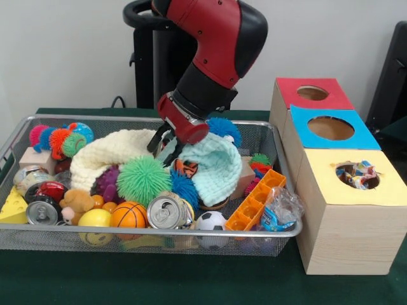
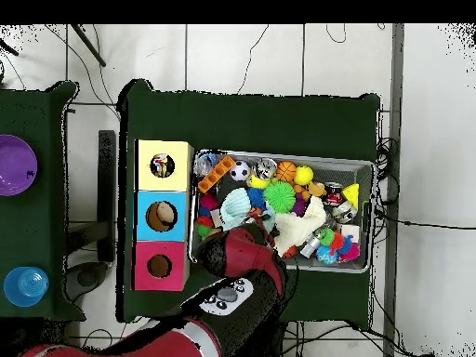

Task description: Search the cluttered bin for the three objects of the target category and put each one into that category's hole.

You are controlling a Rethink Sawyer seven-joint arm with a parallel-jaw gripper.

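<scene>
- The wire bin point(image 1: 19, 130) sits on the green table point(image 1: 152, 279), crammed with toys.
- The yellow-topped box point(image 1: 343, 219) stands beside it; speckled cloth point(image 1: 360, 175) shows inside its hole point(image 1: 346, 173).
- The gripper point(image 1: 166, 147) hangs spread apart between the cream cloth point(image 1: 105, 152) and mint cloth point(image 1: 219, 166), grasping nothing.

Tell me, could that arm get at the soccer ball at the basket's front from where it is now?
Probably yes. The soccer ball lies on top by the basket's front rim with nothing over it, and the gripper hangs among the knitted cloths just behind.
</scene>
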